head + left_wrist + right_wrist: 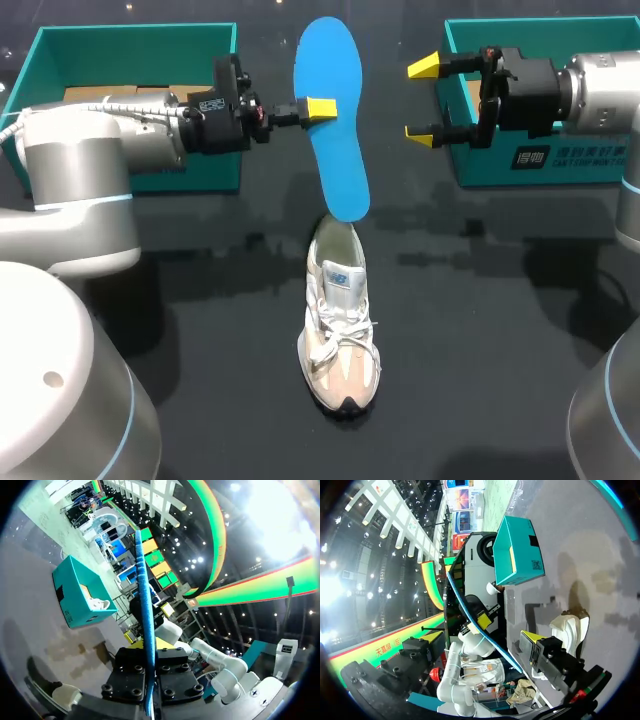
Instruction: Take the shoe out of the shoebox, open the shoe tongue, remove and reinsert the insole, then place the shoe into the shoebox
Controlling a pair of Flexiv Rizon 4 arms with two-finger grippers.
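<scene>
While the left hand (318, 108) is clamped on one edge of the blue insole (335, 150), holding it up off the desk (480, 300), the insole's lower end is in the air well above the shoe (340, 340), which stands mid-desk. The right hand (422, 100) hangs with fingers wide apart, gripping nothing, just before the right teal shoebox (540, 25). Another teal box (60, 50) sits at the far left.

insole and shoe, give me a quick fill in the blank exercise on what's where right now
1. The insole in the left gripper is coloured ____.
2. The right gripper is ____, holding nothing.
3. The shoe stands on the ____, outside the left shoebox and the right shoebox.
Missing words: blue; open; table.
</scene>
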